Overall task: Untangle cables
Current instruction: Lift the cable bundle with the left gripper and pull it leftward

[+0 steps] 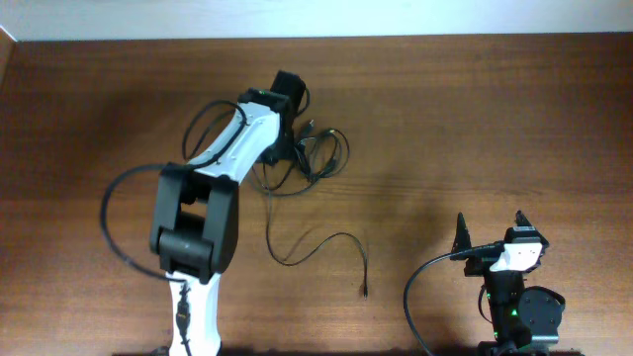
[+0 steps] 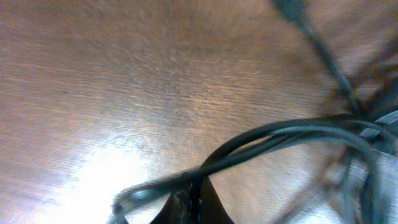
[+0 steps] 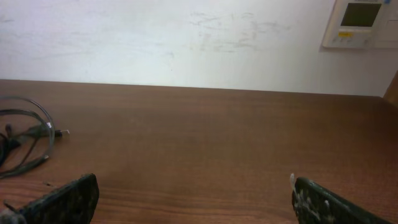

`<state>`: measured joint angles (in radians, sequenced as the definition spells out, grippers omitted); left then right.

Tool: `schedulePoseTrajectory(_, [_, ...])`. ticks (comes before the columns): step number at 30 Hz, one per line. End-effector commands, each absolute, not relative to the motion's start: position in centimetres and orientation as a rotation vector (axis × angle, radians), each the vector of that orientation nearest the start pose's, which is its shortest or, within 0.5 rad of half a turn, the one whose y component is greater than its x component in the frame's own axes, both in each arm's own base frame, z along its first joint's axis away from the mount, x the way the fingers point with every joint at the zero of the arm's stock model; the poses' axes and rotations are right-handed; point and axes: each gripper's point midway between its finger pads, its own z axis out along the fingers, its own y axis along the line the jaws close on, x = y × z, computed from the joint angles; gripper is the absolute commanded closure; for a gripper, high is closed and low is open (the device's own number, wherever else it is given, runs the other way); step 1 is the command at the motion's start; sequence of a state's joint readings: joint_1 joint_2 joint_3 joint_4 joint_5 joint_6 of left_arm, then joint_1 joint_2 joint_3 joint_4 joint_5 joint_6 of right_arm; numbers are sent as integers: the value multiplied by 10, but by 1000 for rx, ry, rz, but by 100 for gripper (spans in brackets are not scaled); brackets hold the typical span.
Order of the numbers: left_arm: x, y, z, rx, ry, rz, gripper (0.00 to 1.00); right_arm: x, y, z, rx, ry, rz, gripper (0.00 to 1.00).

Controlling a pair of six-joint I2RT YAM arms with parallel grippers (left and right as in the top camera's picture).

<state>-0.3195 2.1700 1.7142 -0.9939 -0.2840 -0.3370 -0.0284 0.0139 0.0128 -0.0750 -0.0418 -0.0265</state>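
Overhead view: cables (image 1: 318,153) mostly knotted, one strand (image 1: 331,238) trailing free; left gripper (image 2: 193,202) clamped on them, right gripper (image 3: 194,193) apart, idle

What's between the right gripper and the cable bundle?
Only bare table between right gripper and bundle in the overhead view; a loose strand trails beside it.

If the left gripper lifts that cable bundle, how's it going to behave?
Likely floppy: the cable bundle lies in loose loops, so it should sag and dangle. Probably light, since the strands are thin. The trailing strand would likely drag along, because it runs into the tangle.
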Motion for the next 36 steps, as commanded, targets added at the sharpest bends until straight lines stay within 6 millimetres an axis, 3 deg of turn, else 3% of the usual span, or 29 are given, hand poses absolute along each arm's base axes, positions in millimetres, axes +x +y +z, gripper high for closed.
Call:
schedulePoseTrajectory(1, [454, -125, 150, -59, 2728, 11, 100, 246, -2, 156, -18, 1649, -12, 2])
schedulePoseTrajectory(4, [447, -148, 214, -19, 2608, -241, 100, 246, -2, 156, -18, 1649, -12, 2])
schedulePoseTrajectory(9, [421, -179, 298, 90, 2417, -573, 100, 246, -2, 156, -19, 1649, -12, 2])
schedulePoseTrajectory(11, [411, -185, 325, 127, 2346, -647, 100, 246, -2, 156, -19, 1649, -12, 2])
schedulePoseTrajectory(13, [407, -176, 340, 129, 2302, -595, 100, 246, -2, 156, -19, 1649, -12, 2])
schedulePoseTrajectory(17, [405, -155, 327, 70, 2354, -443, 100, 246, -2, 156, -19, 1649, -12, 2])
schedulePoseTrajectory(20, [394, -150, 290, 61, 2512, -393, 100, 246, -2, 156, -18, 1649, -12, 2])
schedulePoseTrajectory(22, [380, -149, 260, 143, 2647, -362, 100, 246, -2, 156, -19, 1649, -12, 2])
schedulePoseTrajectory(24, [365, -152, 242, 236, 2746, -376, 100, 246, -2, 156, -18, 1649, -12, 2])
schedulePoseTrajectory(26, [353, -160, 238, 290, 2790, -454, 100, 246, -2, 156, -19, 1649, -12, 2])
schedulePoseTrajectory(30, [337, -186, 263, 337, 2758, -720, 100, 246, -2, 156, -19, 1649, -12, 2])
schedulePoseTrajectory(32, [327, -206, 309, 394, 2640, -971, 100, 246, -2, 156, -19, 1649, -12, 2])
schedulePoseTrajectory(34, [327, -214, 330, 429, 2560, -1049, 100, 246, -2, 156, -18, 1649, -12, 2])
schedulePoseTrajectory(36, [337, -212, 334, 424, 2523, -1001, 100, 246, -2, 156, -18, 1649, -12, 2])
